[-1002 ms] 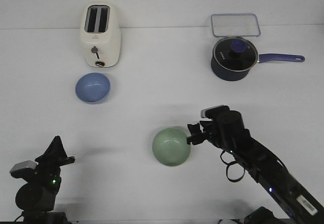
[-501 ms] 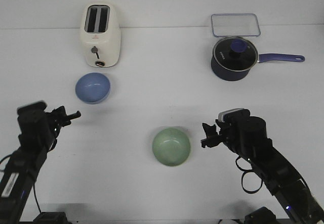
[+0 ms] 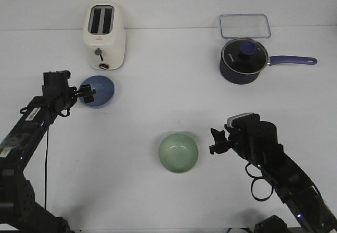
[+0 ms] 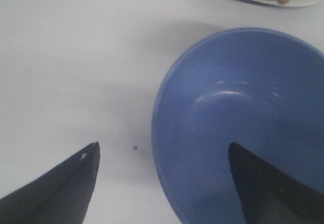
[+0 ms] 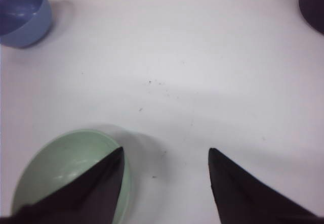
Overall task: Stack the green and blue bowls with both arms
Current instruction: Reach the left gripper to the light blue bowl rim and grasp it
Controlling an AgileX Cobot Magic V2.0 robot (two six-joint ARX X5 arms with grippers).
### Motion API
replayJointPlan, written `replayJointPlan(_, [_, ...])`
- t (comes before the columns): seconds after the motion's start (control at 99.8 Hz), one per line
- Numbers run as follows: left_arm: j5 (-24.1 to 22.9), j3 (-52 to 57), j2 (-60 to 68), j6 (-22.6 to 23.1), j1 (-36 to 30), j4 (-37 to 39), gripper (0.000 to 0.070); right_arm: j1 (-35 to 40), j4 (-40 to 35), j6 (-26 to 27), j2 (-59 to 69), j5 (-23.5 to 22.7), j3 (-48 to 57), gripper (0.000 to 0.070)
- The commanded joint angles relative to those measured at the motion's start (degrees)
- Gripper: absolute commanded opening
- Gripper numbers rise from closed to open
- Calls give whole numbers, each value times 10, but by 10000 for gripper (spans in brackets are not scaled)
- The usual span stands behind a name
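The periwinkle blue bowl (image 3: 101,90) sits on the white table in front of the toaster. My left gripper (image 3: 86,93) is open at the bowl's left rim. In the left wrist view the left gripper (image 4: 163,150) straddles the rim of the blue bowl (image 4: 243,118), one finger over the inside and one over the table. The pale green bowl (image 3: 178,152) sits near the middle front. My right gripper (image 3: 216,141) is open and empty, just right of it and apart from it. The right wrist view shows the right gripper (image 5: 166,153) beside the green bowl (image 5: 61,176), with the blue bowl (image 5: 23,16) far off.
A cream toaster (image 3: 105,36) stands at the back left, close behind the blue bowl. A dark navy saucepan (image 3: 242,59) with a glass lid and a blue handle stands at the back right. A clear lidded container (image 3: 245,26) lies behind it.
My left arm has swung forward from the near left edge to the blue bowl's left rim. My right gripper drew back to the right from the green bowl, then held still.
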Motion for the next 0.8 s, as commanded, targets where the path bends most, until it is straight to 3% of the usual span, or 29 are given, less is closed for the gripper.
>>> replayJointPlan(0.0, [1, 25, 32, 10, 5, -6, 470, 2, 5, -7, 5, 2, 7, 347])
replayJointPlan(0.14, [1, 35, 70, 10, 11, -5, 421, 2, 5, -7, 5, 2, 7, 347])
replayJointPlan(0.19, [1, 35, 76, 10, 11, -4, 302, 2, 5, -7, 5, 3, 7, 347])
replayJointPlan(0.27, [1, 35, 77, 12, 11, -5, 0, 2, 3, -7, 5, 8, 7, 347])
replayJointPlan(0.401, [14, 36, 70, 12, 11, -5, 12, 2, -12, -24, 5, 33, 7, 347])
replayJointPlan(0.571, [83, 36, 18, 9, 6, -25, 12, -10, -26, -46, 5, 117, -1, 347])
replayJointPlan(0.791, [141, 32, -102, 10, -37, -102, 12, -65, 6, -32, 4, 118, -68, 347])
